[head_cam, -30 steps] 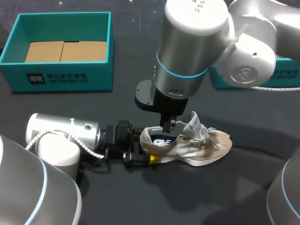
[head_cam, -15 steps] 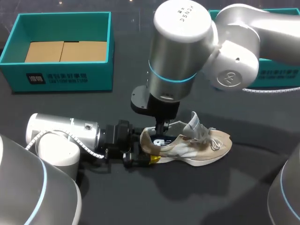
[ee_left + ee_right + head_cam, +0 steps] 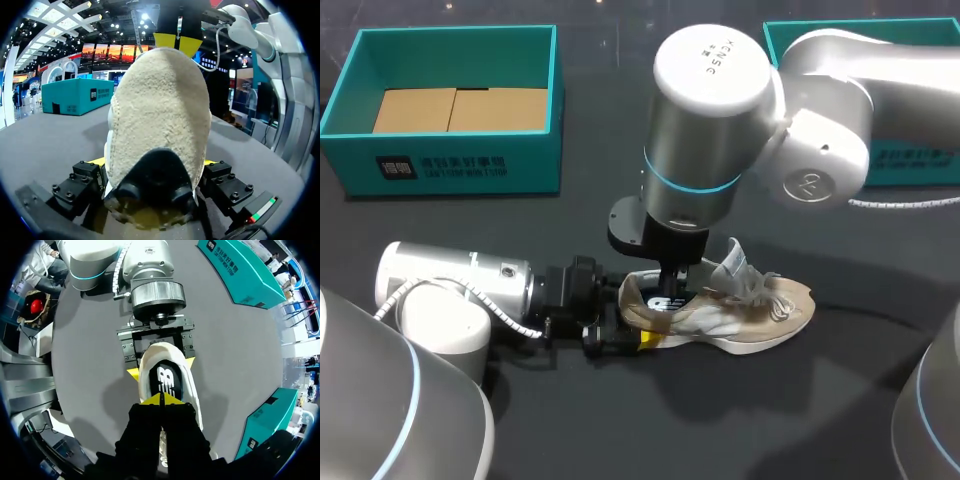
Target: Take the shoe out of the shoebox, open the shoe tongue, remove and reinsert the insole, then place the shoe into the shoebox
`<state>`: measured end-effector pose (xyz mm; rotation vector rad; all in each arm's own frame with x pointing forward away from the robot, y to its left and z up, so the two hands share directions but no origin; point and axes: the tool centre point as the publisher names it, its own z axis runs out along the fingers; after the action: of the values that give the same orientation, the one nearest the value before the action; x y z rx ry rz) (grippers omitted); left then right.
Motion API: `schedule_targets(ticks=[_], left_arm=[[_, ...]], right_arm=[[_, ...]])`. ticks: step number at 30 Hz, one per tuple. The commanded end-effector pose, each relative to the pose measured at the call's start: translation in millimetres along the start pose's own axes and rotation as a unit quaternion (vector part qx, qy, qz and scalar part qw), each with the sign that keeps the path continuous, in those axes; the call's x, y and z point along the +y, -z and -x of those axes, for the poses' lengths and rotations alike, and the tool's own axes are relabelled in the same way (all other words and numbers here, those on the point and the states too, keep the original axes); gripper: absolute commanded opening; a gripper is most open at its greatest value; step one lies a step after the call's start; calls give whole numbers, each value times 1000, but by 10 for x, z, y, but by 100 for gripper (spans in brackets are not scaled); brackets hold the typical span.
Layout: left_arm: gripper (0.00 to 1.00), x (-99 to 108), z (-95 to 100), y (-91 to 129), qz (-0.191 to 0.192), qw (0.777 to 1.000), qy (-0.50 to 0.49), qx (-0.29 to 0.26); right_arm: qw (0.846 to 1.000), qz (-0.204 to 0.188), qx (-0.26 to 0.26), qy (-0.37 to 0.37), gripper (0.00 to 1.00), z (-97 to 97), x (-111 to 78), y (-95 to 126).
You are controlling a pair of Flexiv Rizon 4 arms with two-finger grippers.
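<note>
The right gripper has sunk lower into the shoe, its fingertips together just above the insole. The left gripper clamps the heel from both sides. The teal shoebox stands well beyond it, and the right arm blocks the ground beyond the shoe.

Tally on my desk: 1 shoe, 2 boxes, 2 arms.
Detail: the 1 shoe is tan & white, w/ 1 black insole showing inside & 1 tongue standing up. 2 teal boxes: left shoebox & right shoebox, the 2nd partly hidden behind my right arm. In the left shoebox, 2 cardboard panels side by side. Arms: 1 left arm + 1 right arm = 2. 1 set of jaws per arm, i.e. left jaws & right jaws, 2 sets. 2 yellow tips per set, 4 total, all 4 seen in right wrist view. 1 white coiled cable on left arm.
</note>
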<state>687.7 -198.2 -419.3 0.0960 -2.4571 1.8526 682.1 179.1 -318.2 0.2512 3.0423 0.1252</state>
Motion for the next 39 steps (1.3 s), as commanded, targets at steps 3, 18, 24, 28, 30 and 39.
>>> schedule_targets(ticks=[3,18,24,28,30,39], left_arm=[[0,16,-17,10,1,1000,0,0],[0,16,-17,10,1,1000,0,0],[0,16,-17,10,1,1000,0,0],[0,16,-17,10,1,1000,0,0],[0,16,-17,10,1,1000,0,0],[0,16,-17,10,1,1000,0,0]], right_arm=[[1000,-2,2,2,0,28,7,-158],[999,-3,0,41,0,175,-119,-636],[999,-13,-2,30,0,195,-251,-671],[1000,-25,-9,17,0,221,-358,-644],[1000,-27,-10,10,0,239,-422,-636],[999,-35,-8,-16,35,291,-632,-647]])
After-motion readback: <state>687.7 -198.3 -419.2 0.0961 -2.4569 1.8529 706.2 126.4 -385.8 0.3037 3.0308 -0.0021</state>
